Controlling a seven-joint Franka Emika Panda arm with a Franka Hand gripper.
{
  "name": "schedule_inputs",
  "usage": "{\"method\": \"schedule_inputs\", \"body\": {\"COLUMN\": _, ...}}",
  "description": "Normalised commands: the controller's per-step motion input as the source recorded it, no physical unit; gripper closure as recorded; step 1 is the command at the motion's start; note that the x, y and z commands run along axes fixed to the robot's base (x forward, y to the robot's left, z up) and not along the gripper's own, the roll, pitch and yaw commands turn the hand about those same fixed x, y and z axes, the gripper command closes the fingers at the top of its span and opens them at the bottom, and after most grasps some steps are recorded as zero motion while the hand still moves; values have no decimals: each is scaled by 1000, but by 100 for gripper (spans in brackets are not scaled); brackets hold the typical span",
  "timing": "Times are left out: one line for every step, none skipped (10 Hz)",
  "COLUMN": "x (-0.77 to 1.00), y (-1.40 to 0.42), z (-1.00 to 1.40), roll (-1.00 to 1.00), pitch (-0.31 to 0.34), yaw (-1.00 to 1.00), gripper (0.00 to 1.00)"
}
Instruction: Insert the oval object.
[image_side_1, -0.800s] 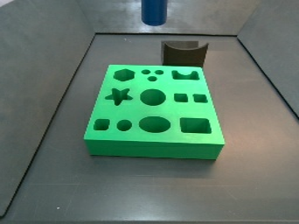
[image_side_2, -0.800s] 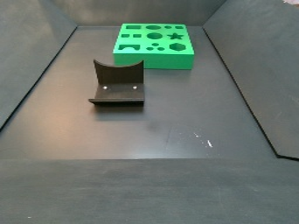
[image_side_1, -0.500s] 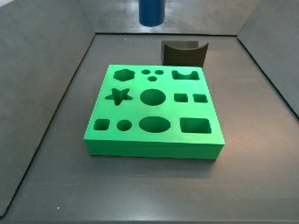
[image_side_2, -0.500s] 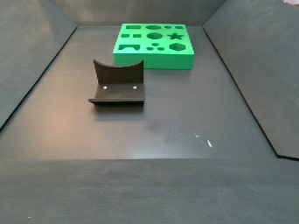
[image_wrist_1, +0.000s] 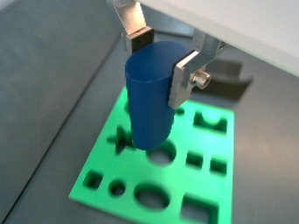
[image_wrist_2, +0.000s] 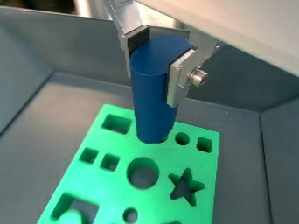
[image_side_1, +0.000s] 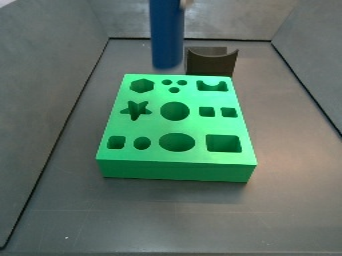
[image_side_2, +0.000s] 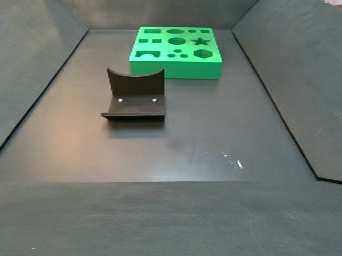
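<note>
My gripper (image_wrist_1: 163, 59) is shut on the oval object (image_wrist_1: 149, 105), a smooth blue peg that hangs upright from the fingers; both also show in a wrist view: gripper (image_wrist_2: 160, 59), peg (image_wrist_2: 152, 105). The green block (image_wrist_1: 128, 171) with several shaped holes lies below the peg in both wrist views (image_wrist_2: 111, 188). In a side view the peg (image_side_1: 163, 32) comes down from the top edge, its lower end above the block's (image_side_1: 201, 128) far edge. The fingers are out of that view. An oval hole (image_side_1: 175, 143) lies near the block's front edge. Another side view shows the block but not the peg.
The dark fixture (image_side_1: 211, 60) stands on the floor just behind the block and also shows in a side view (image_side_2: 134, 97) and in a wrist view (image_wrist_1: 233, 85). Grey walls enclose the dark floor (image_side_2: 187, 160).
The peg has come down: earlier only its lower tip showed at the top of the side view, now much more of its length shows above the block's far edge.
</note>
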Motion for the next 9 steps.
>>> {"method": "schedule_inputs", "body": {"x": -151, "y": -657, "z": -880, "roll": 69, "pitch": -150, "yaw": -617, "gripper": 100}}
{"method": "schedule_inputs", "body": {"x": -180, "y": -594, "z": -940, "roll": 91, "pitch": -194, "yaw": -703, "gripper": 100}}
{"method": "schedule_inputs", "body": {"x": -54, "y": -394, "z": -863, "roll": 94, "pitch": -26, "yaw": -846, "gripper": 100}}
{"method": "schedule_inputs", "body": {"x": 140, "y": -303, "z": -340, "roll": 119, "pitch": 60, "yaw": -674, "gripper": 100}}
{"method": "schedule_inputs", "body": {"x": 314, "y": -317, "z": -274, "roll": 166, "pitch": 76, "yaw": -523, "gripper": 100}}
{"method": "schedule_inputs", "body": {"x": 503, "y": -234, "z": -389, "roll": 267, "pitch": 60, "yaw": -409, "gripper": 100}}
{"method": "schedule_inputs", "body": {"x": 606, "y": -146, "z": -343, "roll": 350, "pitch": 107, "yaw": -291, "gripper": 100}}
{"method": "schedule_inputs", "body": {"x": 717, "y": -137, "z": -223, "roll": 343, "pitch": 116, "yaw": -194, "gripper": 100}}
{"method": "schedule_inputs", "body": {"x": 726, "y": -100, "z": -149, "roll": 359, "pitch": 120, "yaw": -180, "gripper": 100}}
